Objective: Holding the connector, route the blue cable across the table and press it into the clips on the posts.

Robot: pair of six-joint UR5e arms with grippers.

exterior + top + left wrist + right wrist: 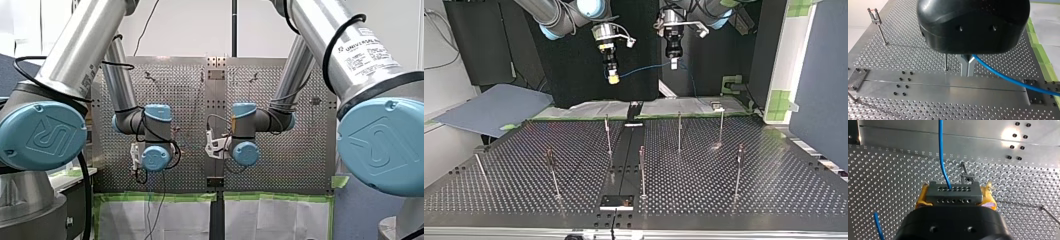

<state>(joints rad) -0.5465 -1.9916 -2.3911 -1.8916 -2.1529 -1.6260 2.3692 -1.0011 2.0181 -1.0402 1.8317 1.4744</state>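
Hanging above the worktop (764,170), a little left of the top view's middle, my right gripper (613,76) is holding the connector (953,192), with its yellow-padded jaws clamping the dark block from both sides. The blue cable (640,72) is coming out of the connector's face and running rightward through the air to my left gripper (674,63), which is hanging near the right one at about the same height. In the left wrist view its metal jaws are pressing together on the cable, which is trailing off to one side over the worktop. Below both grippers, thin posts (679,131) are standing upright, well apart across the perforated plate, and the cable is hanging clear above them. In the right wrist view, a clip-topped post (966,178) is showing just ahead of the connector.
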